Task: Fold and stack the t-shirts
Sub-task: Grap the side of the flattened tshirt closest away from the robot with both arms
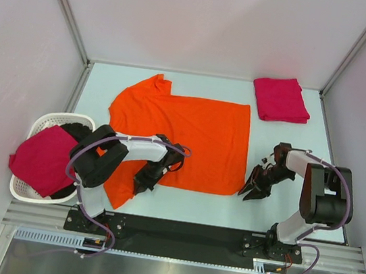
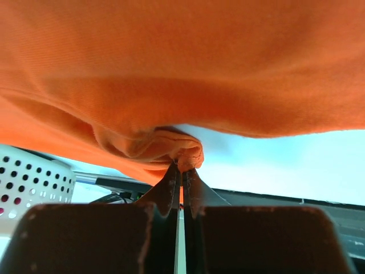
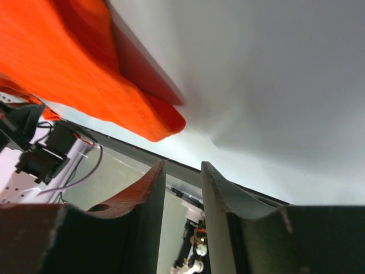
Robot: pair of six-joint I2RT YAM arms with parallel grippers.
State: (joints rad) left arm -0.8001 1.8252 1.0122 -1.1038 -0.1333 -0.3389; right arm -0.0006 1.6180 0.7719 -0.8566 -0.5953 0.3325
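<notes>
Orange t-shirt (image 1: 198,129) lies spread on the counter (image 1: 214,208), the fold apparently starting. Left end effector (image 2: 181,169) is clamped on its near hem; right end effector (image 1: 252,190), jaws apart beside the near-right corner, probably must pinch it next.

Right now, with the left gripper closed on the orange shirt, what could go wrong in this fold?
1. The left gripper pinches only a small bunch of the orange shirt at its edge, so the cloth may slip out when lifted.
2. The right gripper is open beside the shirt's near corner and holds nothing. A one-sided lift could drag and wrinkle the cloth.
</notes>
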